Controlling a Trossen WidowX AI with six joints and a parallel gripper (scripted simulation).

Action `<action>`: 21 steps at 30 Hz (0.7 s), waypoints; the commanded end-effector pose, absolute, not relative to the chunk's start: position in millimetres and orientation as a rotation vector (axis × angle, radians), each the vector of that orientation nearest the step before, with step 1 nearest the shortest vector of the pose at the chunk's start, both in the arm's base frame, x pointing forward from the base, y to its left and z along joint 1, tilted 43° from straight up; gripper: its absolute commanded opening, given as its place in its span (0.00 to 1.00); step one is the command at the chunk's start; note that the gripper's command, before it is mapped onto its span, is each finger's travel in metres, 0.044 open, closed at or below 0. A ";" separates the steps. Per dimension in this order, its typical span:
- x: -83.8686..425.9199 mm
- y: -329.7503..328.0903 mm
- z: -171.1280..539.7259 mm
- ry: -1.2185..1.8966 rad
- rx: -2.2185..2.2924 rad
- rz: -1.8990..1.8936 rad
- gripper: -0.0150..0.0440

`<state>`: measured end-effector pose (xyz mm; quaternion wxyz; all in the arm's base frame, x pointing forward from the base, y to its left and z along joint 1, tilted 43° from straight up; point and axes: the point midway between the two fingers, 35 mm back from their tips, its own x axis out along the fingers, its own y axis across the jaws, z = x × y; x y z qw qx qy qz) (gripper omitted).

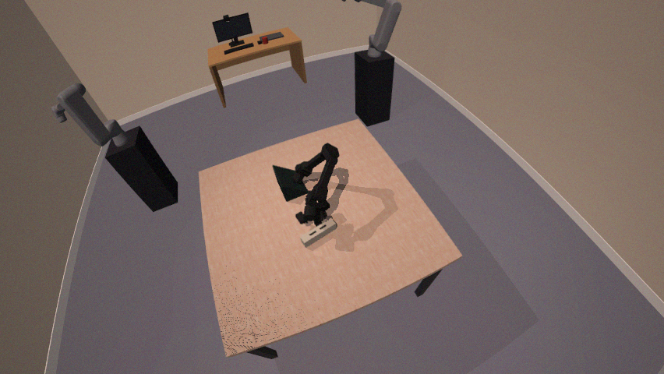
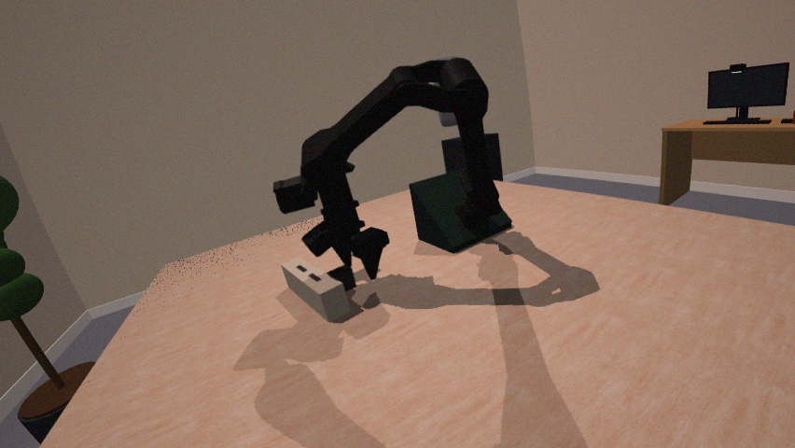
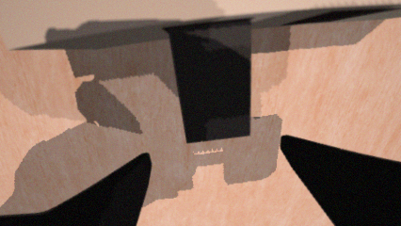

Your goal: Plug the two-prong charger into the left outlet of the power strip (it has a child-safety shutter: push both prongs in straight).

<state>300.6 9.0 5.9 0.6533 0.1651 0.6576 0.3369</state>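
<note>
The power strip [image 1: 317, 231] [image 2: 334, 302] is a long beige block with two dark outlet slots in its top; nothing stands in either. In the wrist view its edge crosses the top. The charger [image 2: 342, 276] [image 3: 216, 89] is a black block beside the strip's long side, on the arm's side. I cannot tell whether it touches the strip, and its prongs do not show. My gripper [image 2: 361, 273] [image 3: 216, 150] points down, open and empty, with its fingers wide to either side of the charger's near end in the wrist view. Charger and fingers merge darkly in the top view.
The dark green wedge [image 1: 286, 185] [image 2: 441, 222] stands by the arm's base on the wooden table [image 1: 259, 259] [image 2: 639, 333]. The arm's shadows fall over the strip's surroundings. A desk [image 1: 218, 56], two grey arms on black pedestals and a plant [image 2: 19, 289] stand off the table.
</note>
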 end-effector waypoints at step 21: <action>297.9 -16.6 28.2 1.204 0.484 0.655 1.00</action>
